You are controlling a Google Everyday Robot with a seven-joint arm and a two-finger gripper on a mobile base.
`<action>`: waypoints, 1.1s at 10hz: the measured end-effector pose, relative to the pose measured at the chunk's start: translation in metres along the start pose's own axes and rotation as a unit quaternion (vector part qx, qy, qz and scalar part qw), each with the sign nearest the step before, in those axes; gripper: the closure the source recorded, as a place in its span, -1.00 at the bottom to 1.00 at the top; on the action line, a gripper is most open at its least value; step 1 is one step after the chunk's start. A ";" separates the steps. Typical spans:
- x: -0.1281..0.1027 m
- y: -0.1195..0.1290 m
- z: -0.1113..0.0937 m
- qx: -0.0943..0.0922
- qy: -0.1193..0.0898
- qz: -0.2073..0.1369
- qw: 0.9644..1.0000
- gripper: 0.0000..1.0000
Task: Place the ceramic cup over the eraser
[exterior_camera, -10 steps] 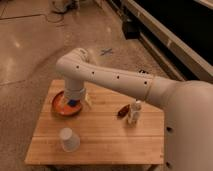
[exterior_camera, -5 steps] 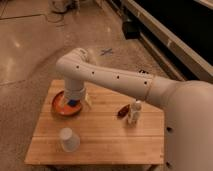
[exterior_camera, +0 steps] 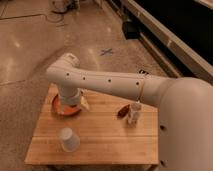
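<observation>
No writing, label, brand or number can be read on anything here. The only sign is a blue cross mark [exterior_camera: 106,51] on the floor [exterior_camera: 30,45], well beyond the gripper [exterior_camera: 72,102], which hangs over the orange plate [exterior_camera: 56,106].

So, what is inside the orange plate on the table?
Only the rim of the orange plate shows, on its left and front. The claw hangs over it, and the arm's wrist covers the middle, so whatever lies inside cannot be seen.
</observation>
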 end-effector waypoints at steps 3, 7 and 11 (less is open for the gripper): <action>-0.029 -0.019 0.015 -0.001 0.002 -0.010 1.000 -0.60; -0.058 -0.044 0.043 0.030 -0.001 -0.020 0.999 -0.60; -0.065 -0.043 0.068 0.036 0.001 -0.034 0.999 -0.60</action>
